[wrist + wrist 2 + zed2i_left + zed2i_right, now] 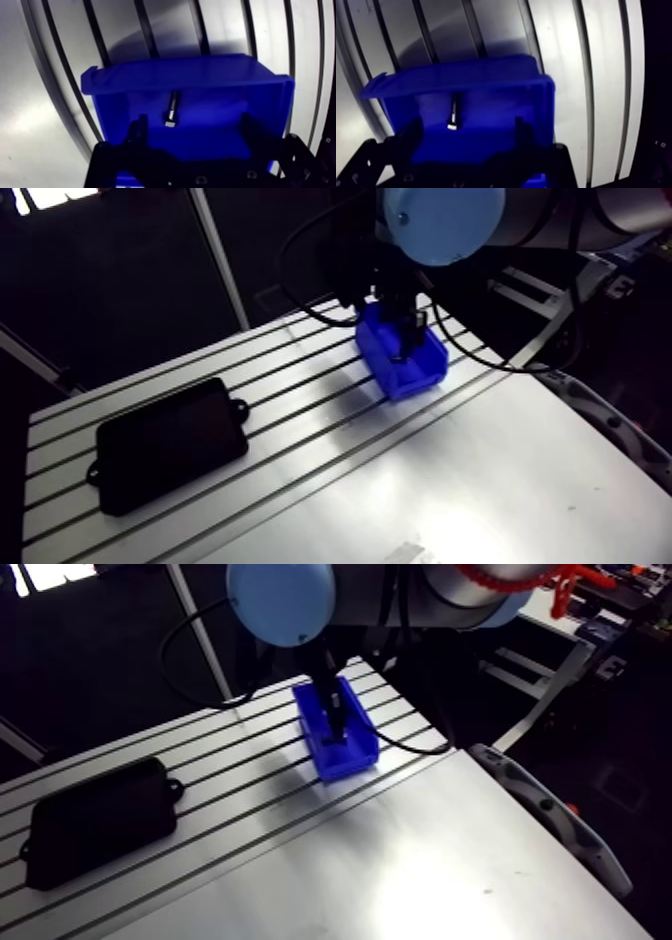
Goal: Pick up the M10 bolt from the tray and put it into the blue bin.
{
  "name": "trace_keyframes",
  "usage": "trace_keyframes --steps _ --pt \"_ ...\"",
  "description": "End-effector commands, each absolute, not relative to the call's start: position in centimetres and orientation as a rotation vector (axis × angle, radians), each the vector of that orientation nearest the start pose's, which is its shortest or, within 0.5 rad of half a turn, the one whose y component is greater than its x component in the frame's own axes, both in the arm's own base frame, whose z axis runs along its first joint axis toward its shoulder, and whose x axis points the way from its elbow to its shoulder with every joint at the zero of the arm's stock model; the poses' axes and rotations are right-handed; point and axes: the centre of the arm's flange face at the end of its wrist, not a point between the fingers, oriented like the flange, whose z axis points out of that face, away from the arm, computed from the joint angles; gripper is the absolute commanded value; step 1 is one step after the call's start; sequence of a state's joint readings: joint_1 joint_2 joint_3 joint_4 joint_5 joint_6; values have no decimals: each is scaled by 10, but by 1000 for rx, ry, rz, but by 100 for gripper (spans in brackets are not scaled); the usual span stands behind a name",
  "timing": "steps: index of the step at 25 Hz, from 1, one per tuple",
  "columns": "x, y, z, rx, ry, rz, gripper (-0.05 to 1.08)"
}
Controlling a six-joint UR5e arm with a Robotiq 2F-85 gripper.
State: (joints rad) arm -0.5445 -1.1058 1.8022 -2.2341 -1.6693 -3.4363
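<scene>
One bolt (171, 111) in the blue bin (150, 80), apparently just ahead of the gripper (193, 121) (spread, empty).

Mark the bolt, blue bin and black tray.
bolt (172, 106), wrist view, middle of its shank.
blue bin (190, 74), wrist view, far wall.
black tray (170, 443), arm view, bare floor.

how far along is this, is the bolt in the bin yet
Nearly done. The bolt lies on the floor of the bin, touching neither finger. Nothing is in hand: the pincer hangs open over the bin. The tray sits well apart from it. What seems left is only to lift the arm clear.
</scene>
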Motion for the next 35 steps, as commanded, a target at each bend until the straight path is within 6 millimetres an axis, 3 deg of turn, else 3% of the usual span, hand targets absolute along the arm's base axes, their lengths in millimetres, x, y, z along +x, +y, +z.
trace_keyframes --steps 1,7,14,22,28,35 --pt "-568 194 224 -1888 2412 80 1" --pt "-565 193 269 -1889 2419 114 1" --pt "-557 182 336 -1791 2501 122 1" --pt "-555 145 402 -1478 2682 68 1" --pt "-554 113 430 -1162 2861 114 1" --pt "-557 46 453 -779 3008 110 1"
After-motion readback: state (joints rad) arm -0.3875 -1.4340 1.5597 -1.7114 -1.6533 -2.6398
